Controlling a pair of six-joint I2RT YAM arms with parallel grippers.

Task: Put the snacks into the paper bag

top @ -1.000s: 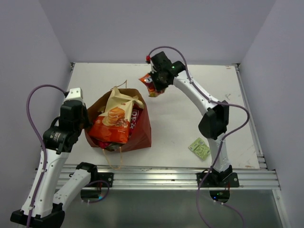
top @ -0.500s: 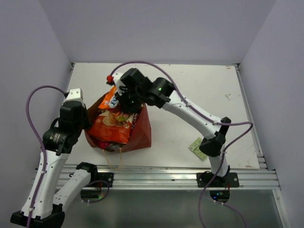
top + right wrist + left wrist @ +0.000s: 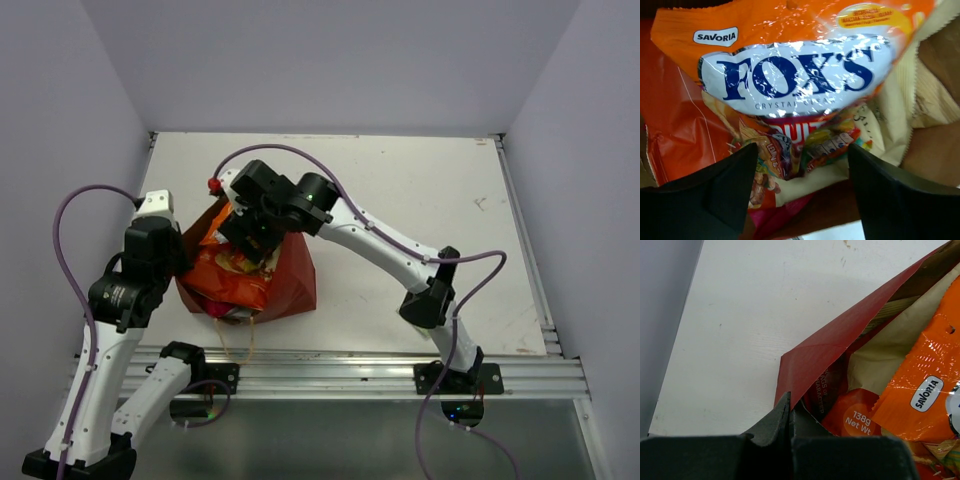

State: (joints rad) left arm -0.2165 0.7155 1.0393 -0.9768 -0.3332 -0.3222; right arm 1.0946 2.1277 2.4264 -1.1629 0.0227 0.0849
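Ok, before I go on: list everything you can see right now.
table: one, white, under everything.
bag: one, dark red-brown with a tan inside, on the left half of the table, mouth open.
Fox's packet: one, orange with a white and blue label, on top of the pile in the bag.
orange-red packet: one, in the bag, at the near side.
tan part: one, the other end of the orange-red packet, mostly covered.
multicoloured part: one, the lower part of the Fox's packet.
left tool: one, dark, shut on the bag's rim.
right tool: one, dark, open above the Fox's packet.
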